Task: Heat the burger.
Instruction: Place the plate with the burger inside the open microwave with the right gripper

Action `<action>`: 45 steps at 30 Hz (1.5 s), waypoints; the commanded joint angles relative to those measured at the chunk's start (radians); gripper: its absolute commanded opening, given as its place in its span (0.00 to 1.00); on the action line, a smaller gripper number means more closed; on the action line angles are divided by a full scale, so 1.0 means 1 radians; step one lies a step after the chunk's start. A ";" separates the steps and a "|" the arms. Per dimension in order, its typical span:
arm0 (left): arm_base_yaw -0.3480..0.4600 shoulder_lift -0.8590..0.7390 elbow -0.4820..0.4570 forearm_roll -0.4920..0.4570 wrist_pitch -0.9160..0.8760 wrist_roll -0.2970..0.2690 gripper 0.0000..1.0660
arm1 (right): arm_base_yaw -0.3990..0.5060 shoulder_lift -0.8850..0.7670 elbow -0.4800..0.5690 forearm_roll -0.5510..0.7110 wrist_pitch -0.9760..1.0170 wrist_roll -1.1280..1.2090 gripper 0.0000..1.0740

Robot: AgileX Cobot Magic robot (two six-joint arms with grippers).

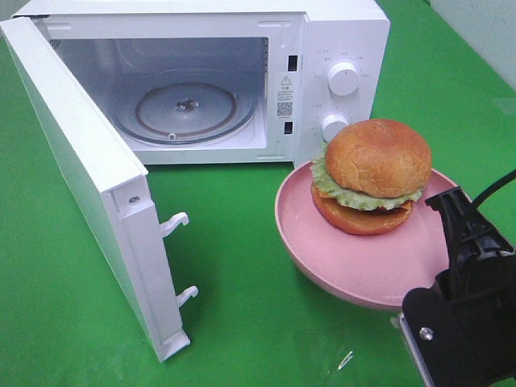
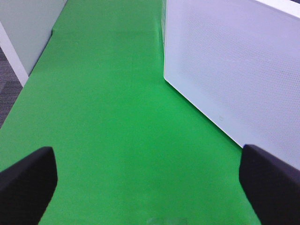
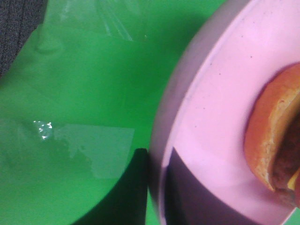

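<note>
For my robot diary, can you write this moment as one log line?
microwave door open | burger on pink plate, outside microwave | right tool shut on plate rim | left tool open, empty

Gripped round pink plate (image 1: 355,272) at its rim with black right gripper (image 1: 448,203), glossy brown-bunned burger (image 1: 377,165) aboard, beside open white microwave (image 1: 339,32).

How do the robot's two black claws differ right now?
The left gripper is open, with only green cloth between its fingers; the right gripper is shut on the rim of the pink plate. The left is near the microwave door; the right is near the burger. Both have black fingers.
</note>
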 commanded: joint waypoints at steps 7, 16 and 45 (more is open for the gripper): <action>-0.002 -0.018 0.000 -0.004 -0.006 -0.003 0.94 | -0.126 -0.008 -0.014 0.118 -0.081 -0.256 0.00; -0.002 -0.018 0.000 -0.004 -0.006 -0.003 0.94 | -0.208 -0.008 -0.064 0.176 -0.093 -0.366 0.00; -0.002 -0.018 0.000 -0.004 -0.006 -0.003 0.94 | -0.357 -0.005 -0.101 0.585 -0.148 -0.939 0.00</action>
